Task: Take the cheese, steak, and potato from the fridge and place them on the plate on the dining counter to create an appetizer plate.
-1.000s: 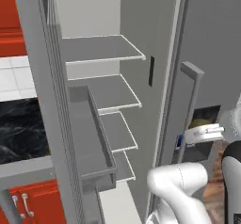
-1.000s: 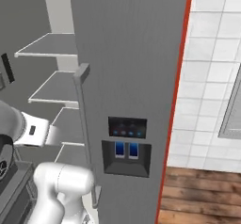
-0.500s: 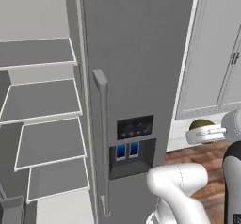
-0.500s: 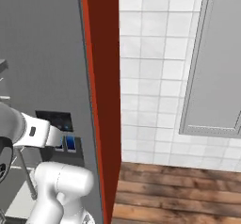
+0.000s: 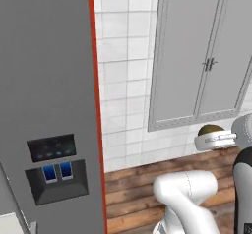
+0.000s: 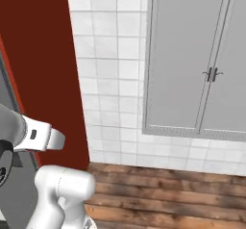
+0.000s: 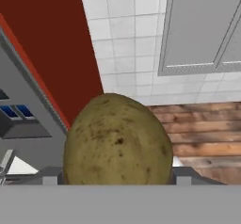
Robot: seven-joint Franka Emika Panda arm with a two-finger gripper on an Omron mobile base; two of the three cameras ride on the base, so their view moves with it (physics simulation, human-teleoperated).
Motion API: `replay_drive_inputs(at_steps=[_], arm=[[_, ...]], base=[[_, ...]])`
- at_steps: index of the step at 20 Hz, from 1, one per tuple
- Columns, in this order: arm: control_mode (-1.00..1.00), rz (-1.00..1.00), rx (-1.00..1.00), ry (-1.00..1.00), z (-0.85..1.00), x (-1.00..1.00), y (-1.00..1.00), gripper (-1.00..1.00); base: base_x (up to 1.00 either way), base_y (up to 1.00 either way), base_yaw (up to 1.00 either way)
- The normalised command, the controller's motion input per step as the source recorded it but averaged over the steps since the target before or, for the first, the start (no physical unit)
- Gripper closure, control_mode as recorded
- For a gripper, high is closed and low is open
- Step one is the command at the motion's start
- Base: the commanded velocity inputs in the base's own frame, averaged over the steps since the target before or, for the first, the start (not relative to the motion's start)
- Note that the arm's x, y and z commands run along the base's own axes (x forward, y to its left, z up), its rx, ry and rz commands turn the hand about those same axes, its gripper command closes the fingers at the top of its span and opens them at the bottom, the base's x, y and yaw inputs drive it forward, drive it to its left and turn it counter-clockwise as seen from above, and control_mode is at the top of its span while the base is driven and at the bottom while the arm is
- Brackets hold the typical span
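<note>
Hand view: the round olive-brown, dark-speckled potato [image 7: 116,140] sat between the fingers of the two-finger pincer [image 7: 117,175], which was closed on it from both sides, so the pincer was gripping the potato; only grey stubs of the fingers [image 7: 51,176] showed beside the potato's lower flanks. Beyond the held potato and to its left stood the tall grey fridge [image 7: 21,124], its dark dispenser panel with blue marks [image 7: 19,112] facing outward. A deep red side panel [image 7: 52,39] rose above and behind the potato, next to the fridge. Farther behind, up and to the right of the pincer, lay a white tiled wall [image 7: 127,35] carrying a grey panelled wall cabinet [image 7: 202,25]; a brown wooden plank floor [image 7: 202,138] ran to the right of the potato, below the tiles.

Left base view: the potato [image 5: 209,130] appeared as an olive-brown cap above the white hand, at the right edge, in front of the tiled wall [image 5: 123,71] and just below the cabinet [image 5: 204,61]. The fridge [image 5: 47,80] with its dispenser panel [image 5: 55,166] stood well apart to the left of the pincer.

Right base view: the red panel [image 6: 38,55], tiled wall [image 6: 110,64] and cabinet [image 6: 192,59] were visible, with plank floor [image 6: 182,194] below.
</note>
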Motion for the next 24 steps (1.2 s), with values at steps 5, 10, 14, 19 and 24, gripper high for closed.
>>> replay_drive_inputs(at_steps=[5,10,14,19,24], arm=[[1.0,0.0,0.0,0.0,0.0,0.0,0.0,1.0],[1.0,0.0,0.0,0.0,0.0,0.0,0.0,1.0],[1.0,0.0,0.0,0.0,0.0,0.0,0.0,1.0],[1.0,0.0,0.0,0.0,0.0,0.0,0.0,1.0],[1.0,0.0,0.0,0.0,0.0,0.0,0.0,1.0]], base=[[-0.06,-1.0,0.0],[-0.32,-1.0,0.01],[-0.81,-0.9,0.19],[-0.99,-0.42,0.43],[-0.99,-0.57,0.55]])
